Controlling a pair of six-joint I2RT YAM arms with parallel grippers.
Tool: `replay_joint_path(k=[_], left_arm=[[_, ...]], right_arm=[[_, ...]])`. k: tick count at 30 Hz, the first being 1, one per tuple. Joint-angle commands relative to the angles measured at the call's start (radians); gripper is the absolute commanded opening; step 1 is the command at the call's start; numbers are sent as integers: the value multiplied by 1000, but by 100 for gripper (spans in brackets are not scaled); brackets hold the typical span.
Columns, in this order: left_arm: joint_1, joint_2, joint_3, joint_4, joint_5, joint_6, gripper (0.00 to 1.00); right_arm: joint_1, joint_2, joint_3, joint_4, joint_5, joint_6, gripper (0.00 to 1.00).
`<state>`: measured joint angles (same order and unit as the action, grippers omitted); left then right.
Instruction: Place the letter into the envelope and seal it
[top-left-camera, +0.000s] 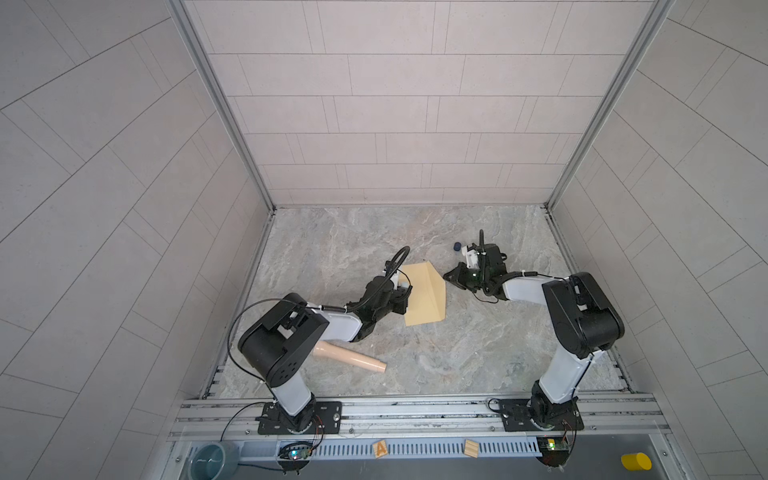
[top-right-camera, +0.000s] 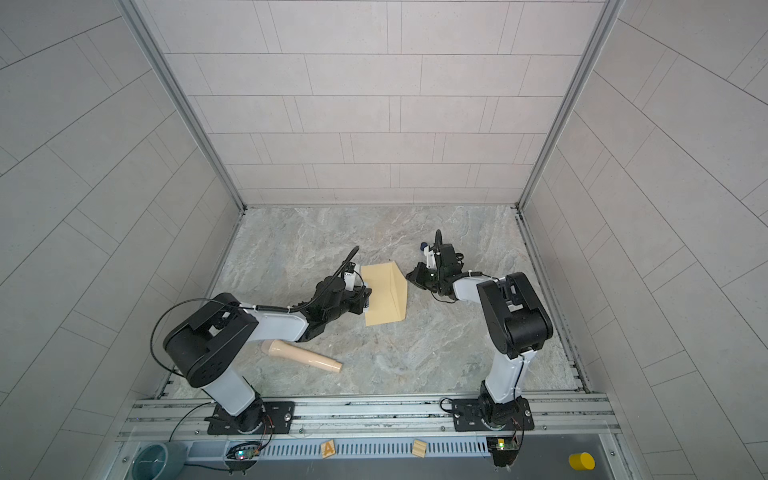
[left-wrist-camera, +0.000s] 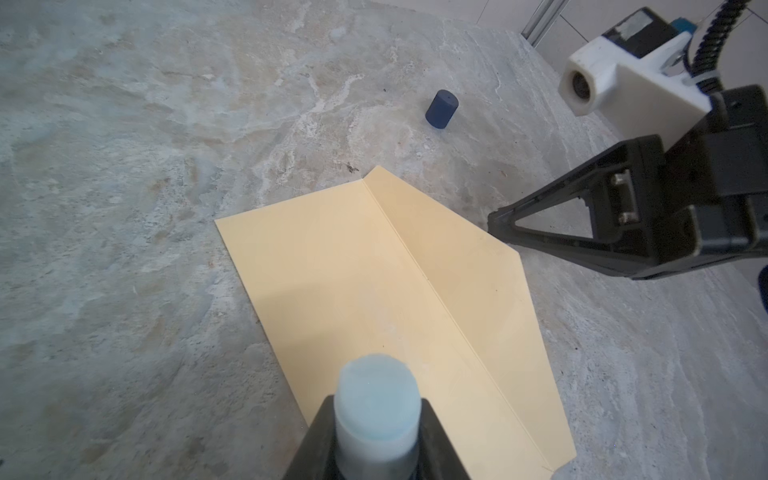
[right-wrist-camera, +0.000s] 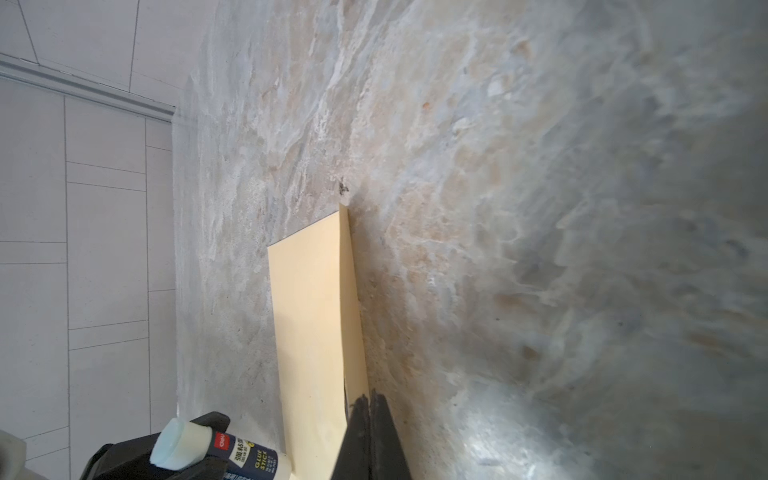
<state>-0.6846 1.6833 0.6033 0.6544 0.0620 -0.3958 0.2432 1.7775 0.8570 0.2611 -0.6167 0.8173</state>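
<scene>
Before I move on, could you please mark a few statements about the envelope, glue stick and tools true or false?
1. The left tool holds an uncapped glue stick. True.
2. The flap of the envelope is folded shut. False: it is open.
3. The blue cap is on the glue stick. False: it sits on the table, apart from the envelope.
4. The right tool is shut at the flap's edge. True.
5. A letter lies beside the envelope. False: none is in view.

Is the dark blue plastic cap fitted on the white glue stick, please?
No, the cap sits on the marble tabletop, away from the bare glue stick.
</scene>
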Motion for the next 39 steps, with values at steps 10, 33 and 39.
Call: replay_joint_path(k=[10,33,39], left_arm=[[12,38,-2,44,13,-12,0],[25,50,-10,54,25,-18,0],[29,52,-11,57,28,-20,0]], right_arm=[[62,34,-8,61,-23,48,0],[164,138,18,117,-10,100,0],[182,158,27,110,0,98,0]])
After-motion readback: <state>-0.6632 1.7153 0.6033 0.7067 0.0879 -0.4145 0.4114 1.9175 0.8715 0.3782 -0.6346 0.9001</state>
